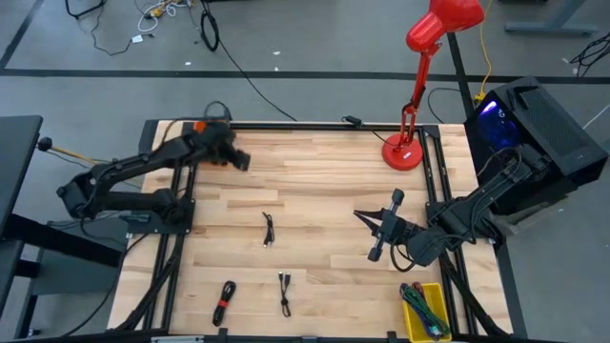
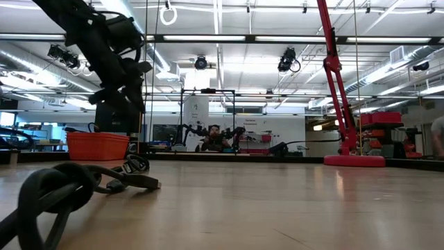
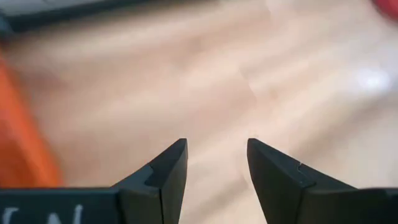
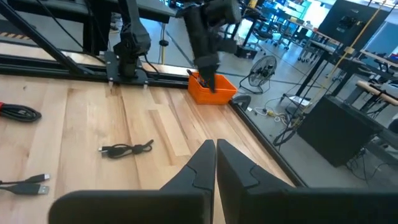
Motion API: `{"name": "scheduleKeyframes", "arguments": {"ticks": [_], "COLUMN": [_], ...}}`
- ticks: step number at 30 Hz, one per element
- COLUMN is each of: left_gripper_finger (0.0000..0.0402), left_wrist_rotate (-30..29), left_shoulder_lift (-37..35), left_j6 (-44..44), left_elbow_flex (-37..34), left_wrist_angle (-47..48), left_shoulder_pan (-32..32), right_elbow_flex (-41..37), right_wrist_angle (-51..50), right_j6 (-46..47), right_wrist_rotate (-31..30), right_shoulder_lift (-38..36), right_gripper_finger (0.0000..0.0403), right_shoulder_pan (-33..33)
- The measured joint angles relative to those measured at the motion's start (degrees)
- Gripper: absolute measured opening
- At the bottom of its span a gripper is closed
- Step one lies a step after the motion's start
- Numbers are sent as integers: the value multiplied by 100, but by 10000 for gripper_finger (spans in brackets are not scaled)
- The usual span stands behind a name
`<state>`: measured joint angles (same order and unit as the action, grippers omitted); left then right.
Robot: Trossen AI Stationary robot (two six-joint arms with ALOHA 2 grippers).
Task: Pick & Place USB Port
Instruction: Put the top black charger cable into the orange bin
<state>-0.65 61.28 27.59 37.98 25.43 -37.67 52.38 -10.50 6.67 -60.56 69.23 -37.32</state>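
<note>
Three loose black cables lie on the wooden table: one mid-table (image 1: pixel 269 229) (image 4: pixel 127 149), one with a USB plug near the front edge (image 1: pixel 284 291) (image 4: pixel 28 183), and one bundled with a red tie (image 1: pixel 224 303) (image 4: pixel 18 113). My left gripper (image 1: pixel 240 160) (image 3: pixel 216 146) is open and empty, over bare wood at the far left, right beside the orange bin (image 1: pixel 200 125) (image 4: pixel 211 90). My right gripper (image 1: pixel 362 217) (image 4: pixel 216 149) is shut and empty, right of centre, pointing toward the table's left.
A red desk lamp (image 1: pixel 405 152) stands on the far right corner. A yellow bin (image 1: pixel 424 310) holding cables sits at the near right corner. In the low view a coiled cable (image 2: pixel 62 191) fills the foreground, and the left arm (image 2: pixel 114 62) stands over the orange bin (image 2: pixel 97 146).
</note>
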Motion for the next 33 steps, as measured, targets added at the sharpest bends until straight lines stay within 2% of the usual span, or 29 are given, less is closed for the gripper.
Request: {"name": "scheduleKeyframes", "arguments": {"ticks": [4,7,15,22,27,33], "left_gripper_finger": [174,174,174,173,159,150], "left_wrist_rotate": [52,-19,-687,-1626,-1842,-1576], "left_shoulder_lift": [2,2,66,72,530,1383], "left_j6": [649,1251,3053,4724,5445,5447], "left_elbow_flex": [0,0,-2,-2,-4,-4], "left_wrist_angle": [677,774,449,375,42,-643], "left_shoulder_pan": [985,1851,4042,5618,6226,6296], "right_elbow_flex": [0,0,0,0,0,0], "right_wrist_angle": [-21,-21,-67,-94,-106,-138], "right_j6": [-7,-25,-111,-159,-163,-164], "right_wrist_rotate": [-5,-140,-148,-148,-137,-131], "right_shoulder_lift": [0,0,0,2,2,2], "right_gripper_finger": [16,16,16,16,16,16], "right_shoulder_pan": [0,0,0,0,0,0]}}
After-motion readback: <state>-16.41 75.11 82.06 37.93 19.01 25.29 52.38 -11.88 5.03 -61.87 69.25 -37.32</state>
